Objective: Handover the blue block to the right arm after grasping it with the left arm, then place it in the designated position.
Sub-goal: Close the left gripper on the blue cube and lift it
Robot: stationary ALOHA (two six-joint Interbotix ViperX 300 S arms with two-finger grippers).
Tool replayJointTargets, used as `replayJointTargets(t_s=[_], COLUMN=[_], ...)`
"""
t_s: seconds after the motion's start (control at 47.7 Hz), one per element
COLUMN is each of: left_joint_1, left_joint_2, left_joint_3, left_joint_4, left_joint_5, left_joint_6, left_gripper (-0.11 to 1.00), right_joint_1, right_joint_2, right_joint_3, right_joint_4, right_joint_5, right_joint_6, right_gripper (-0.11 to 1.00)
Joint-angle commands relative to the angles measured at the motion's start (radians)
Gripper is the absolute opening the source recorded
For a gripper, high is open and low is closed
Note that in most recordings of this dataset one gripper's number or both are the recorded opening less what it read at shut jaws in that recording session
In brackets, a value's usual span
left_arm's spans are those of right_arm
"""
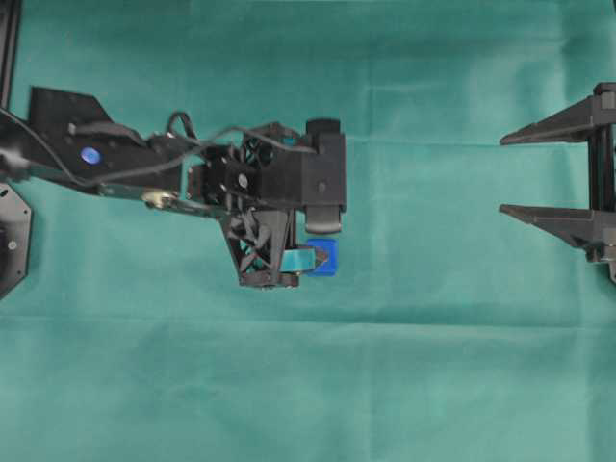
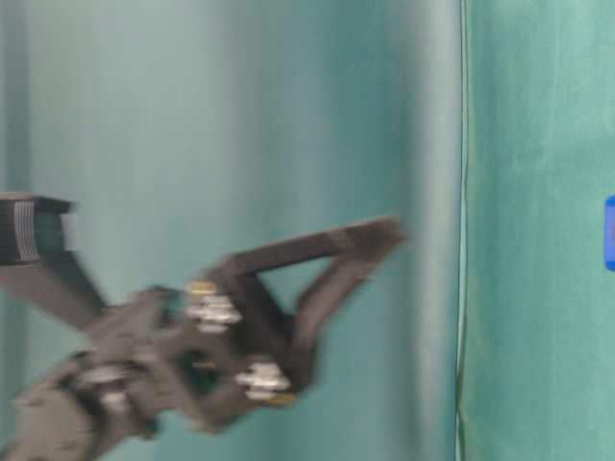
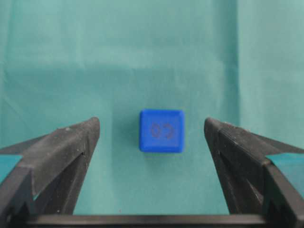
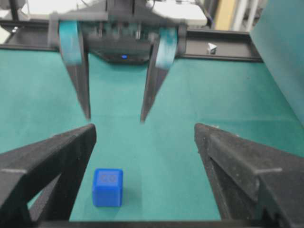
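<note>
From overhead, the left pincer (image 1: 310, 252) hangs spread above the blue block (image 1: 323, 258) on the green-clothed bench (image 1: 404, 366); the right pincer (image 1: 504, 175) waits apart, well off. The table-level view is blurred, probably showing the left arm. The left wrist view centres the block between separated fingers (image 3: 71, 142), untouched.

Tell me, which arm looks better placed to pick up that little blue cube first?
The left. Its open tool hangs right over the blue block, which sits centred between the teal-taped fingers. The right tool, also open, waits far off at the table's edge.
</note>
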Motion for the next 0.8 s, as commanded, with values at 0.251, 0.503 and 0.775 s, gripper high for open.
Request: replayJointTargets(t_s=[0.251, 0.503, 0.775], left_joint_1=[0.0, 0.002, 0.002], left_joint_2=[0.115, 0.167, 0.239], left_joint_3=[0.032, 0.037, 0.04], left_joint_4=[-0.002, -0.002, -0.002], left_joint_5=[-0.14, -0.179, -0.21], left_joint_6=[0.0, 0.0, 0.002], left_gripper=[1.0, 1.0, 1.0], right_joint_1=[-0.003, -0.003, -0.011], right_joint_2=[0.017, 0.026, 0.029], right_joint_3=[-0.021, -0.02, -0.02], right_joint_4=[-0.002, -0.002, -0.002], right_joint_5=[-0.005, -0.005, -0.005], right_joint_6=[-0.002, -0.002, -0.002], right_gripper=[0.94, 0.94, 0.94])
